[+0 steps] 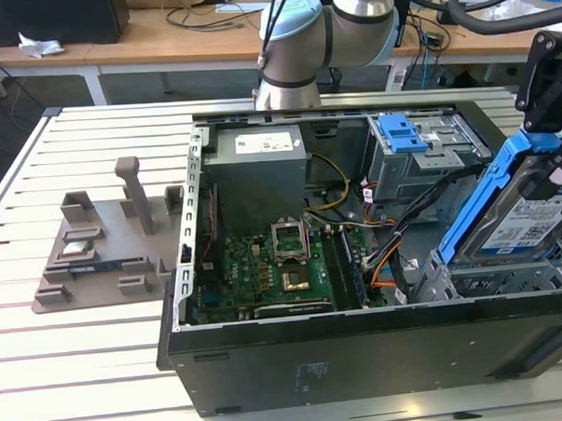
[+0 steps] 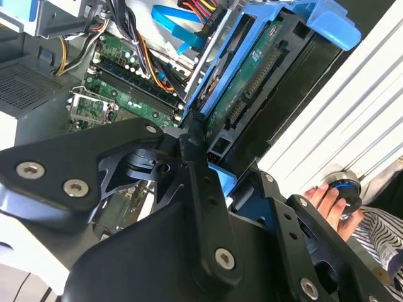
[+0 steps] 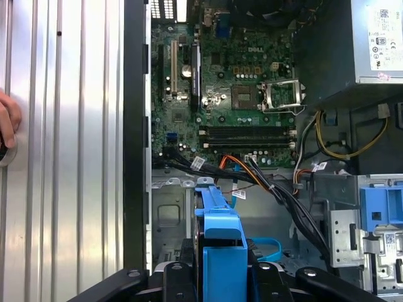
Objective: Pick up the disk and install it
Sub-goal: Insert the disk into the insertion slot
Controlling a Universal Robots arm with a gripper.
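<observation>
The disk [image 1: 531, 209] is a silver drive with a white-and-blue label in a bright blue carrier. It hangs tilted on edge at the exterior view's right, over the metal drive cage [image 1: 494, 274] at the corner of the open computer case [image 1: 362, 351]. My black gripper [image 1: 550, 124] is shut on the disk's upper end. In the second wrist view the disk [image 2: 252, 82] shows its green underside, clamped in the gripper [image 2: 230, 182]. In the first wrist view the blue carrier edge [image 3: 220, 239] stands out from the gripper [image 3: 220, 280].
The case holds a green motherboard [image 1: 274, 271], a grey power supply box [image 1: 260, 155], loose cables [image 1: 395, 247] and a blue ridged latch [image 1: 399, 131]. A grey fixture [image 1: 105, 246] lies on the slatted table at the exterior view's left. A person's hand [image 2: 324, 201] rests beside the case.
</observation>
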